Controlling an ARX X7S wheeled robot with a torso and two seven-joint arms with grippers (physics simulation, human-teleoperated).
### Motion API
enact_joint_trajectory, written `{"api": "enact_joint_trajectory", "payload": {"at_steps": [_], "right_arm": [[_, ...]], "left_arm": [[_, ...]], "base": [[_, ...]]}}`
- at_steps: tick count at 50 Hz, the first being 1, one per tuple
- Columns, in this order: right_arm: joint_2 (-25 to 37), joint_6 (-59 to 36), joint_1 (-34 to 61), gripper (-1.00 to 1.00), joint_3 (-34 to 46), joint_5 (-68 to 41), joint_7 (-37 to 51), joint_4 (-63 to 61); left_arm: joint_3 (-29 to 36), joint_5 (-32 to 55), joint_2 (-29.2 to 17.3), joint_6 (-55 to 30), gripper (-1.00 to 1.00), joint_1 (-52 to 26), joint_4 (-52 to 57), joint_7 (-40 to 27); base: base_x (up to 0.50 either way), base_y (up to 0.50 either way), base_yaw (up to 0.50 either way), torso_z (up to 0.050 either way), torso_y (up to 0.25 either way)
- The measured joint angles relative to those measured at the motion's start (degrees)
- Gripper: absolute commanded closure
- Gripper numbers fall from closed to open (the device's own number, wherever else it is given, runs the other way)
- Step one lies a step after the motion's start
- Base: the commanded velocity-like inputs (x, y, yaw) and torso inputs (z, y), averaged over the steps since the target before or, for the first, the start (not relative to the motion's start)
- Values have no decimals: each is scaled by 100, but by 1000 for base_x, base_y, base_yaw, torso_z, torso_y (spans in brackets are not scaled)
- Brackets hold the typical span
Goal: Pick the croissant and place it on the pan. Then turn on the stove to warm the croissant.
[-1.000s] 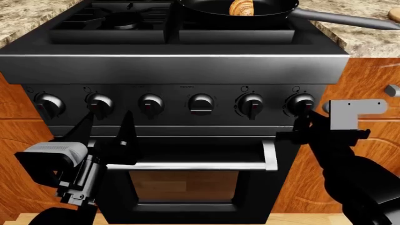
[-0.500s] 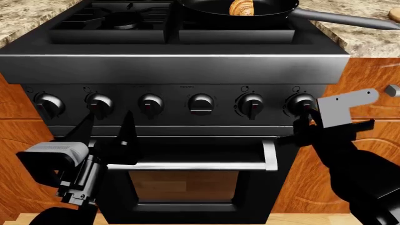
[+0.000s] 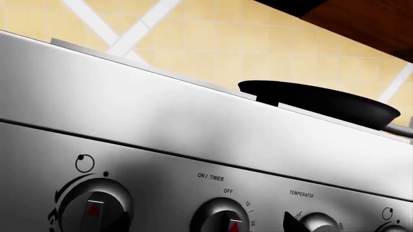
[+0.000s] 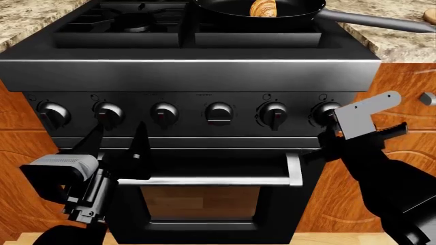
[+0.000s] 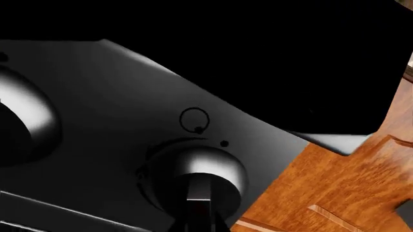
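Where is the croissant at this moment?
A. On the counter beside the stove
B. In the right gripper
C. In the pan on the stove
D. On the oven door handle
C: in the head view the croissant lies inside the pan on a front burner of the stove, with both grippers down in front of the knobs.

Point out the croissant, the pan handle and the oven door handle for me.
croissant (image 4: 264, 8): head view, on its ridged golden top.
pan handle (image 4: 371, 21): head view, mid-length of the thin bar.
oven door handle (image 4: 204, 180): head view, middle of the silver bar.
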State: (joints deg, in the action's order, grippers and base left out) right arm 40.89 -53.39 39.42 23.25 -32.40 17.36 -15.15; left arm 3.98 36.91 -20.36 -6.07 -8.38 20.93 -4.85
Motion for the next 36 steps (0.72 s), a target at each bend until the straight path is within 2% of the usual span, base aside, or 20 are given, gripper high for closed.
{"api": "enact_joint_trajectory", "payload": {"at_steps": [7,8,23,36], "right_arm": [[10,-42,30,100,43,22,-2,-11],[10,-46,32,-100,43,19,1,-12],[2,-133,-45,-100,45,-377,-4,-161],[126,-474,-229,-100,-251,-702,400,-821]], "left_arm": [[10,5,-7,7,-100,-1,-1,-9],[11,6,-9,8,-100,0,-1,-10],[29,25,-27,21,-100,3,1,-23],[27,68,-54,31,-100,15,38,-37]], "base": [[0,0,0,0,0],[0,0,0,0,0],[0,0,0,0,0],[0,0,0,0,0]]}}
